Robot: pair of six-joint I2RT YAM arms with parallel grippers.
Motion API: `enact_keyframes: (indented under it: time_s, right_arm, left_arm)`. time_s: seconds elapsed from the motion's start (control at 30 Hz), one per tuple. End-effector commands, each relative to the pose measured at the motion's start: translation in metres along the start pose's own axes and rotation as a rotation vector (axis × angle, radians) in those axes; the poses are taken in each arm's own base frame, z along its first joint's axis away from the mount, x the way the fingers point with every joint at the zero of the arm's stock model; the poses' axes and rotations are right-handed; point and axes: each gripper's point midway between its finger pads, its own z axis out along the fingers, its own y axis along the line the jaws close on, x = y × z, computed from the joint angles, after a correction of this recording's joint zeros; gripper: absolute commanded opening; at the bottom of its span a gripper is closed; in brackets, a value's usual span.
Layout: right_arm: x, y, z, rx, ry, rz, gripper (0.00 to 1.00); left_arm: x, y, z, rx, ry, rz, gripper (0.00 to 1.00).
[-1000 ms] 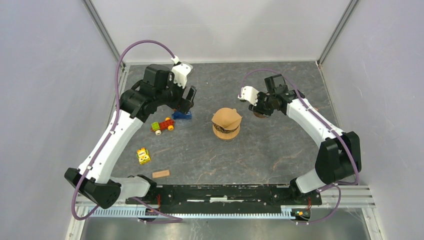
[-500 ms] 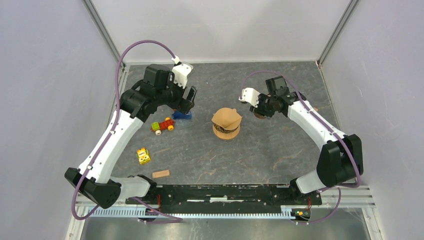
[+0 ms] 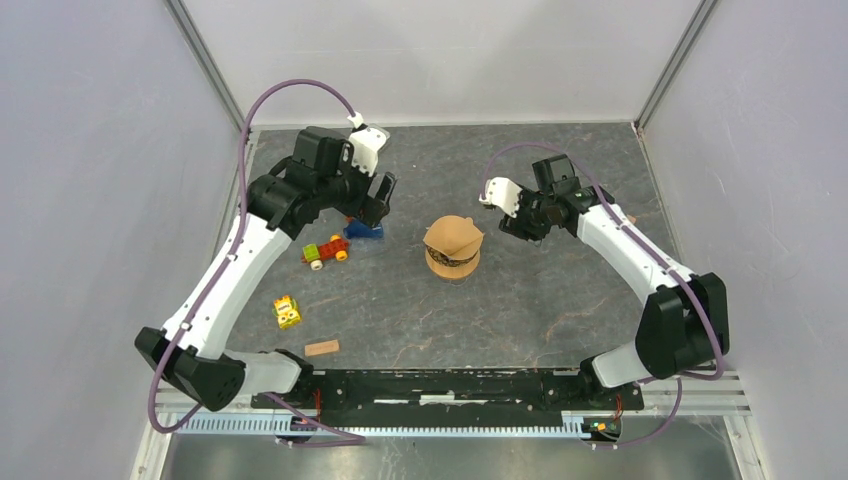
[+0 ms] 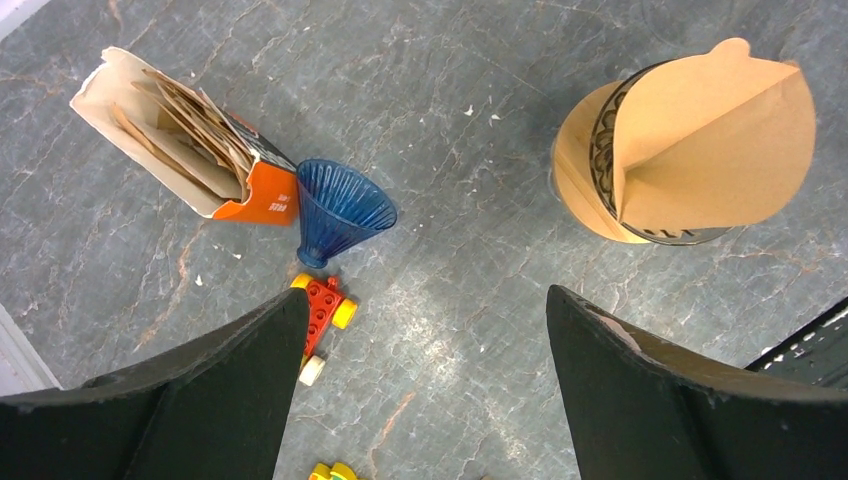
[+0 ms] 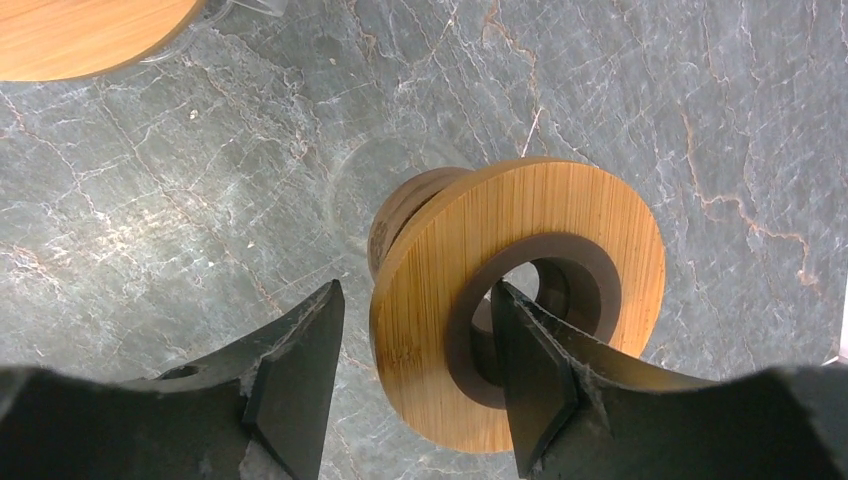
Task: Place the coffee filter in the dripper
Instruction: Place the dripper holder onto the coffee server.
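Coffee filter (image 3: 453, 236) sat atop the patterned cup (image 3: 452, 262) mid-desk (image 3: 540, 300) from above. My left wrist camera showed the left tool (image 4: 425, 300) spread wide and empty above the tipped blue dripper (image 4: 340, 205). My right wrist camera showed the right tool (image 5: 418, 290) parted astride the wooden ring (image 5: 560, 220), one finger clear of it.

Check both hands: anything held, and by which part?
Left hand holds nothing. Right hand straddles the rim of the wooden ring, one finger in the hole, the other outside with a gap; whether it grips cannot be told.
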Motion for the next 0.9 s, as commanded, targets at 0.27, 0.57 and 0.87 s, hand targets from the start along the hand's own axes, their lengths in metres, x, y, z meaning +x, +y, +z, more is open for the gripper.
enact_keyframes:
  time_s: [0.27,0.57,0.87]
  right_arm:
    - [-0.037,-0.012,-0.053,0.092,-0.137,0.011,0.69]
    - [-0.061,-0.016,-0.093,0.164,-0.239,0.024,0.69]
    - [-0.052,-0.009,-0.090,0.160,-0.219,0.031,0.70]
  left_arm:
    - [0.026,0.052,0.049,-0.118,0.096,-0.033,0.94]
    - [0.069,0.086,0.110,-0.280,0.237,-0.040,0.84]
    - [0.099,0.098,0.156,-0.386,0.278,-0.033,0.79]
